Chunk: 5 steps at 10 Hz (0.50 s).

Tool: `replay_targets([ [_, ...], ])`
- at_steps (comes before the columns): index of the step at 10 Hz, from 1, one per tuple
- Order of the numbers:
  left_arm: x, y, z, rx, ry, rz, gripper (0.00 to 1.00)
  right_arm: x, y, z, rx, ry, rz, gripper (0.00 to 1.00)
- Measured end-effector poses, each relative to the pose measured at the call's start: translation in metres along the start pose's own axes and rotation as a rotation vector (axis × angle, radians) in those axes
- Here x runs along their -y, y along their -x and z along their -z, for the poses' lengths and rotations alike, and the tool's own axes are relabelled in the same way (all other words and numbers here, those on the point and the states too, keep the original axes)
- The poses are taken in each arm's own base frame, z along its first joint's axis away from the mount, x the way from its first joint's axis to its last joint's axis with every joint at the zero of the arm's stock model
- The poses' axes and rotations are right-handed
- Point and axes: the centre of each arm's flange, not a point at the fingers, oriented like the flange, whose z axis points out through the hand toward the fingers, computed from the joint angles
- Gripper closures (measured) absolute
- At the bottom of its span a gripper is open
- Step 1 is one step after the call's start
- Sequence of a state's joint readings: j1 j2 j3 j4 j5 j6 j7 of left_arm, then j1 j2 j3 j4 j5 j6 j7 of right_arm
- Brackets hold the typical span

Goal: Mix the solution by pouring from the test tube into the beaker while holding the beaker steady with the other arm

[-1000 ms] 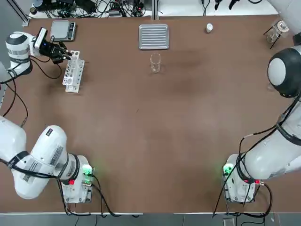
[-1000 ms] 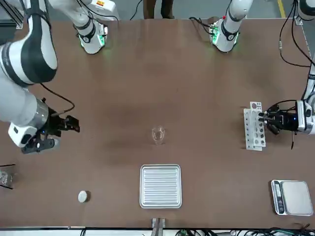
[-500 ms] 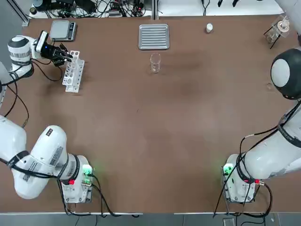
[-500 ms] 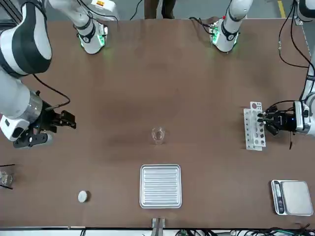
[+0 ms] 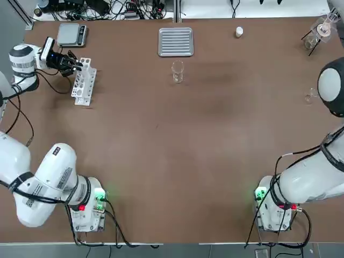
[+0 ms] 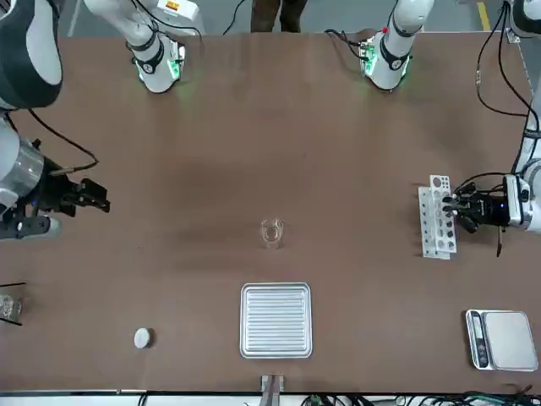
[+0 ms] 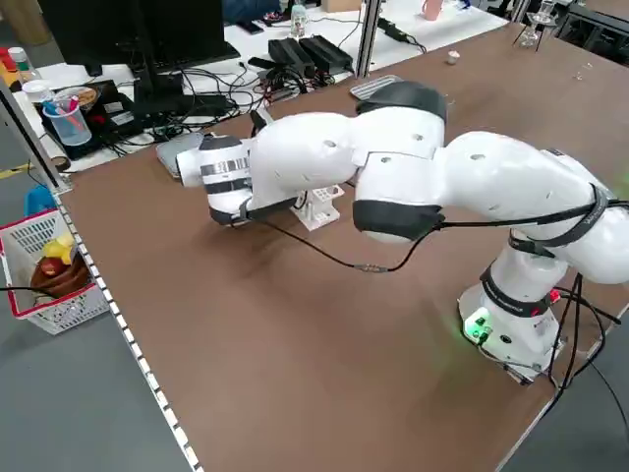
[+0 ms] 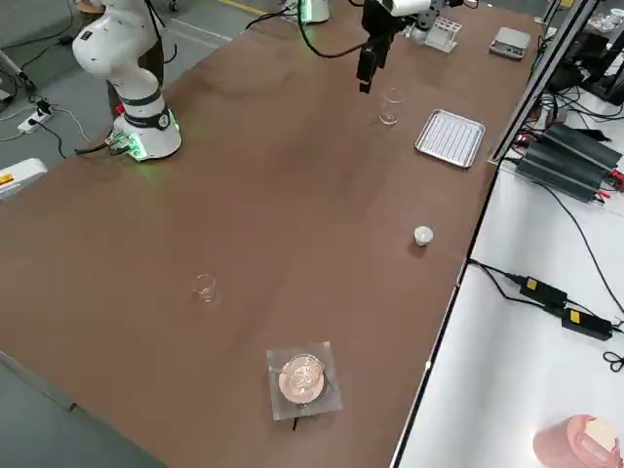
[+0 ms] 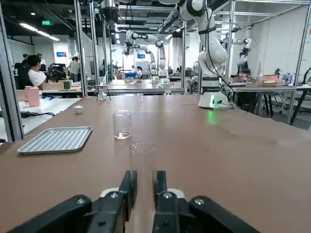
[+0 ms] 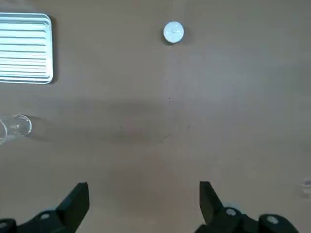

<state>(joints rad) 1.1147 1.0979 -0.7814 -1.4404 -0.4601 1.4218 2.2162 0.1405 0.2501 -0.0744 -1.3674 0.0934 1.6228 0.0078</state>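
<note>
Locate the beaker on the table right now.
In the top view, the beaker stands upright mid-table toward the far edge, just in front of the ribbed metal tray, untouched by either gripper.

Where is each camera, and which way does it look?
Top: overhead, looking down at the table; arm bases at bottom.
Front: across the table, facing the robot.
Left side: raised; left arm fills it.
Right side: raised, looking diagonally over the table.
Left wrist: behind the left gripper, facing the beaker.
Right wrist: above the open right gripper, looking down.
Top and front share the tray.
</note>
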Motion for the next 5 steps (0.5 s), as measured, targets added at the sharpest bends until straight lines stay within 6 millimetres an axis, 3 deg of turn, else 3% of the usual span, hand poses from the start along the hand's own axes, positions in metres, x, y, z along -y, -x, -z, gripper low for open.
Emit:
replay_targets([
  [5,-0.001,0.006,-0.002,-0.011,-0.004,0.008,0.78,-0.022,0.028,-0.010,0.023,0.032,-0.026,0.00],
])
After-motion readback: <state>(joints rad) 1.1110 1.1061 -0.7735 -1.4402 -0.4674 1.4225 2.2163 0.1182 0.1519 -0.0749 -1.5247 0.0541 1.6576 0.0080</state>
